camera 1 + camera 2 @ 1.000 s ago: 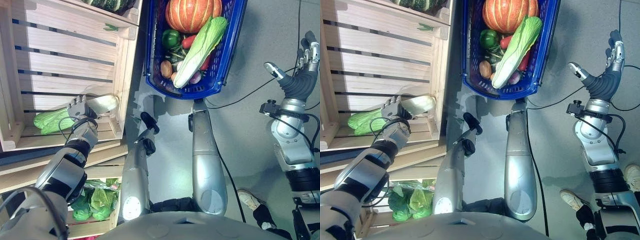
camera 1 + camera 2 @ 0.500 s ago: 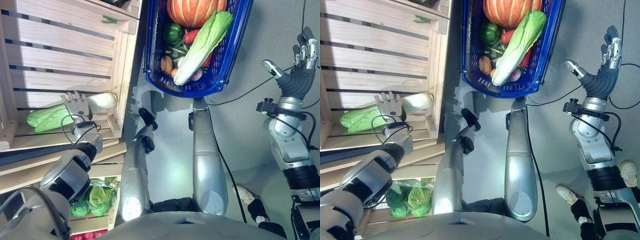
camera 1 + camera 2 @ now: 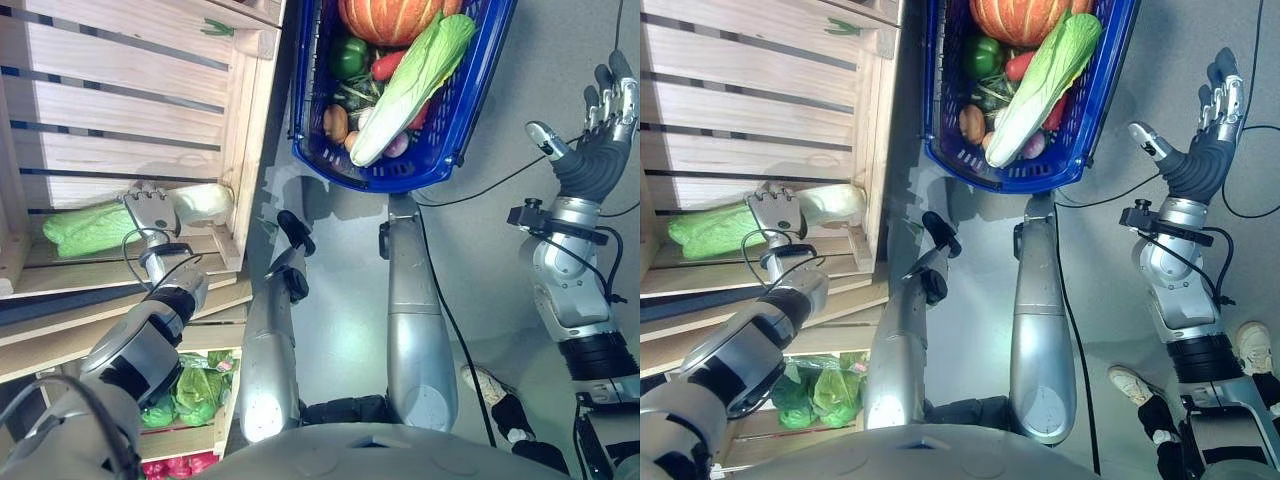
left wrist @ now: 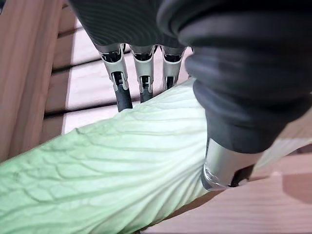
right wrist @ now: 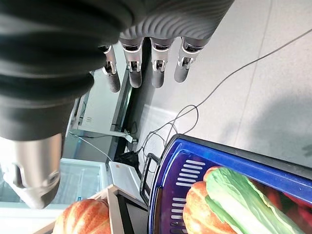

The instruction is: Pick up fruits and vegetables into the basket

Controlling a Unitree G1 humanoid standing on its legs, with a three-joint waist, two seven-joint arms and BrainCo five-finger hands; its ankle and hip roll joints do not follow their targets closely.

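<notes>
Cabbage (image 3: 95, 226) lies in the wooden crate (image 3: 130, 80) at left in the left eye view, the left hand (image 3: 150, 208) laid over it. Right of the crate stands the blue basket (image 3: 470, 95), holding a pumpkin (image 3: 385, 18), another cabbage and smaller vegetables. Far right, the right hand (image 3: 600, 130) hangs with fingers spread, empty. In the left wrist view, fingers (image 4: 122, 92) and thumb seem to bracket the cabbage, fairly straight, perhaps touching.

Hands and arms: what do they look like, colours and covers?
Both arms are silver-grey with black bands. The left hand and right hand have silver fingers with dark tips; a dark ribbed cover wraps the palm and thumb base. A thin black cable loops at the left wrist.
</notes>
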